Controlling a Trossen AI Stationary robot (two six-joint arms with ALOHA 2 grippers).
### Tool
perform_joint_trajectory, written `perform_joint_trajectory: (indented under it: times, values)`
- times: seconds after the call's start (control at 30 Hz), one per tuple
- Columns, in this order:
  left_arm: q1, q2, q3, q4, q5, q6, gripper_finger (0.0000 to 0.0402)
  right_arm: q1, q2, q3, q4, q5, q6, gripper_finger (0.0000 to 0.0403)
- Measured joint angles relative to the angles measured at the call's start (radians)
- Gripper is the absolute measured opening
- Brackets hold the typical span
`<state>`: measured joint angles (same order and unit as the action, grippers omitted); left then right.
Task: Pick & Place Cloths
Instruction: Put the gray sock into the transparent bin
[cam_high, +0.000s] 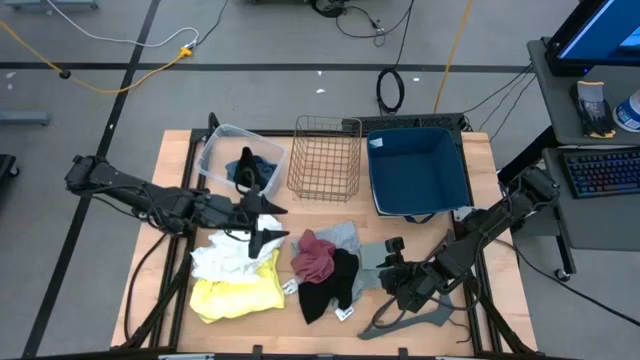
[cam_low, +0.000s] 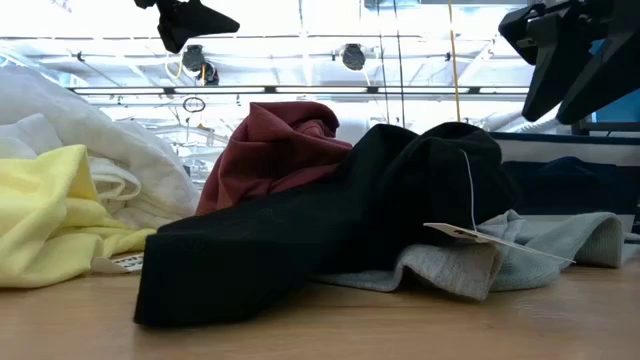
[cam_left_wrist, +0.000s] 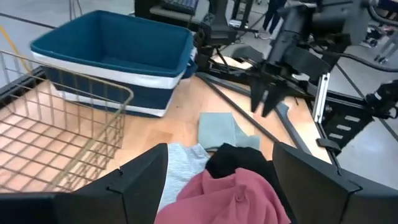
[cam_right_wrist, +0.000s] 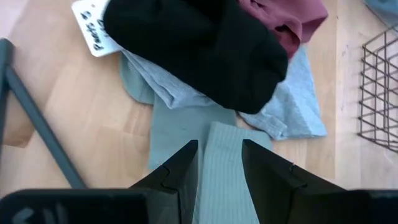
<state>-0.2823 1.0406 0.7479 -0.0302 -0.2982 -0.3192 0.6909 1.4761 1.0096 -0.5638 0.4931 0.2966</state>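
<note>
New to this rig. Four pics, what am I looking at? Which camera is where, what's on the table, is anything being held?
It's a robot with two dark arms at a wooden table, each ending in a two-finger gripper.

The cameras: one overhead, one at table height looking across, and one on each wrist, looking past that arm's own fingers.

On the table lies a pile of cloths: white cloth, yellow cloth, maroon cloth, black cloth, light grey cloth and a grey-green cloth. Behind them are a clear bin already holding a dark cloth, a wire basket and a blue bin. A grey hanger lies near the front edge.

The left gripper hovers open over the pile, holding nothing. The right gripper is just above the grey-green cloth, fingers apart either side of it, not gripping it yet.
</note>
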Motion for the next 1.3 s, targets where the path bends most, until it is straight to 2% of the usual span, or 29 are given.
perform_joint_trajectory:
  times: [0.17, 0.47, 0.6, 0.8, 1.3]
  values:
    - [-0.031, 0.057, 0.0, 0.071, -0.001, 0.026, 0.0294, -0.03, 0.0, 0.0, -0.037, -0.045, 0.021, 0.0135]
    - [-0.055, 0.122, 0.0, 0.14, -0.001, 0.098, 0.0294, -0.073, 0.0, -0.003, -0.144, -0.108, 0.114, 0.0194]
    - [-0.06, 0.136, 0.0, 0.166, -0.001, 0.125, 0.0294, -0.087, 0.0, -0.036, -0.143, -0.112, 0.145, 0.0218]
    - [-0.061, 0.145, 0.0, 0.183, -0.001, 0.134, 0.0294, -0.116, 0.0, -0.104, -0.136, -0.187, 0.191, 0.0248]
    - [-0.061, 0.145, 0.0, 0.193, -0.001, 0.137, 0.0294, -0.162, 0.0, -0.217, 0.0, -0.185, 0.19, 0.0252]
